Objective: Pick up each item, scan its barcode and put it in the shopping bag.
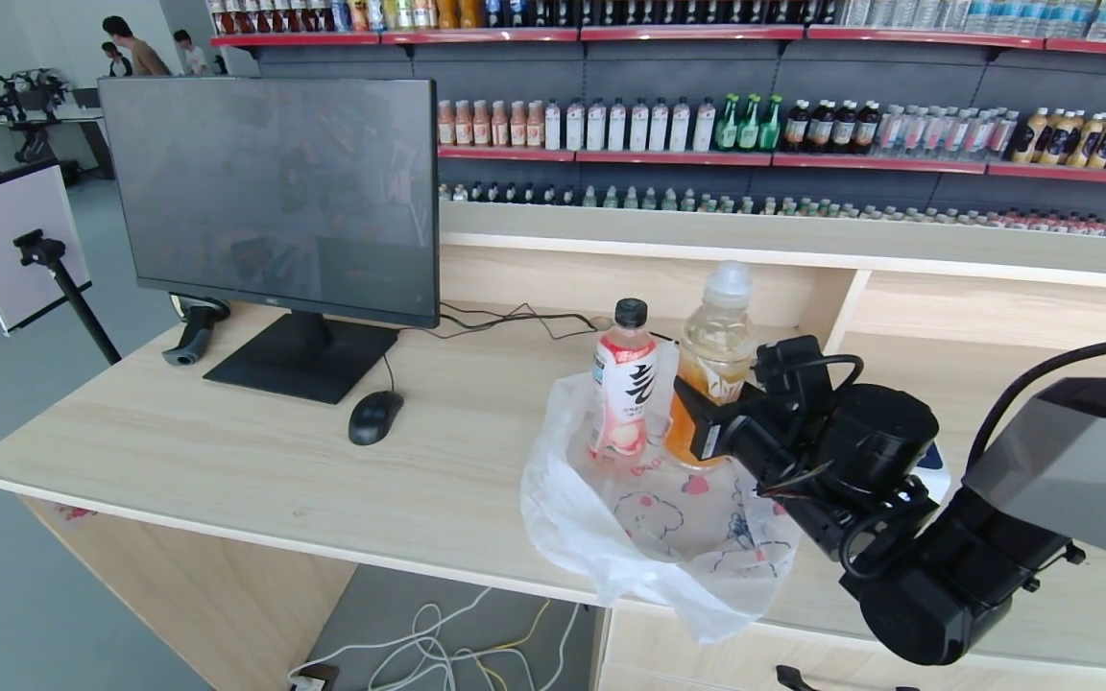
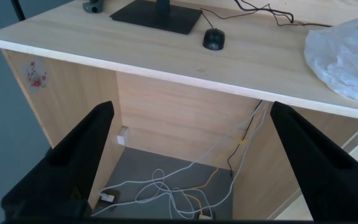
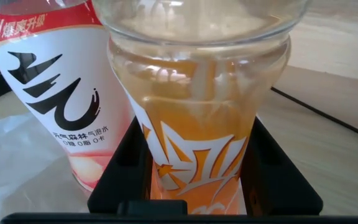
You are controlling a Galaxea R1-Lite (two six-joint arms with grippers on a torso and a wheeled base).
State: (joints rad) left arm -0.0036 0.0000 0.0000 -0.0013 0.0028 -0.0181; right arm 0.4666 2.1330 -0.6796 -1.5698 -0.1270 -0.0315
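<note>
Showing two bottles [image 1: 623,384], one bag [image 1: 611,557]

The fingers [image 3: 120,180] look matt black plastic; between them the orange bottle [image 1: 714,355] is clear, glossy plastic. Beside them the pink-labelled bottle [image 1: 624,384] has a smooth label. Below, the shopping bag [image 1: 611,537] is thin crinkled plastic on the matt wood-grain surface [image 1: 227,451].

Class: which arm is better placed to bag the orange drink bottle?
Right. The right gripper grips the orange drink bottle at the shopping bag; the left gripper is open, off the counter.
</note>
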